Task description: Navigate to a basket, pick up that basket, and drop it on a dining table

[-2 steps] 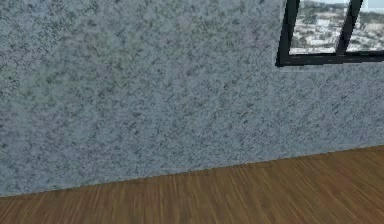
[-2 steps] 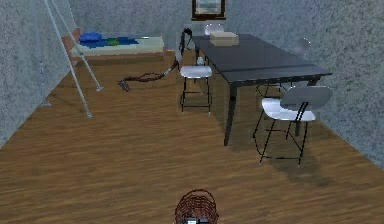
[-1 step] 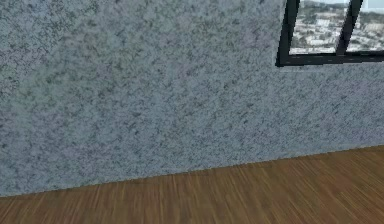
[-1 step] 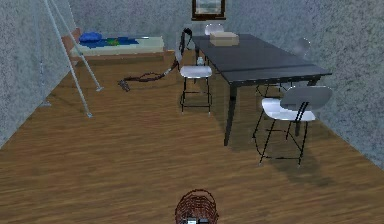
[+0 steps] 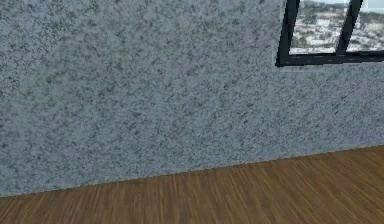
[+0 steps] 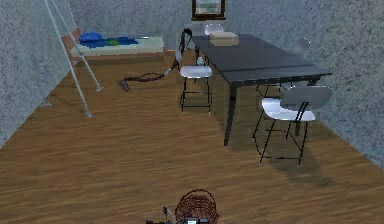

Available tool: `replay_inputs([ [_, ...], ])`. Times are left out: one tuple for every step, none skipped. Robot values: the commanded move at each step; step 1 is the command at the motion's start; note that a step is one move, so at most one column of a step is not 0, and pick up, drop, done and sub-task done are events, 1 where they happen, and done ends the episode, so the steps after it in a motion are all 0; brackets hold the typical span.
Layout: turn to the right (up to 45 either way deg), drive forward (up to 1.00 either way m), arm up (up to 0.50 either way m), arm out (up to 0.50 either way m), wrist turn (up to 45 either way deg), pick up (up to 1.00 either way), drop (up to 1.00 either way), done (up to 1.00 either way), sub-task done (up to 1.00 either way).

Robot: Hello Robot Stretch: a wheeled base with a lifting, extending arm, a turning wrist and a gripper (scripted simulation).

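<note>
The brown woven basket (image 6: pixel 195 206) is at bottom centre, by my gripper (image 6: pixel 166 216); whether I hold it, I cannot tell. I should come near the dark rectangular dining table (image 6: pixel 262 62), upper right, slowly.

The window (image 5: pixel 325 28) runs off the forward view's top and right edges. The arm side view's bottom edge cuts the basket (image 6: pixel 195 206) and the pincer (image 6: pixel 163 217) beside it (holding anything? I cannot tell); its top crops the wall picture (image 6: pixel 208 8).
</note>
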Motion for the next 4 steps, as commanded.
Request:
replay_inputs([
  [0.0, 0.0, 0.0, 0.0, 45.0, 0.0, 0.0, 0.0, 0.0],
  [0.0, 0.0, 0.0, 0.0, 12.0, 0.0, 0.0, 0.0, 0.0],
  [0.0, 0.0, -0.3, 0.0, 0.0, 0.0, 0.0, 0.0, 0.0],
  [0.0, 0.0, 0.0, 0.0, 0.0, 1.0, 0.0, 0.0, 0.0],
])
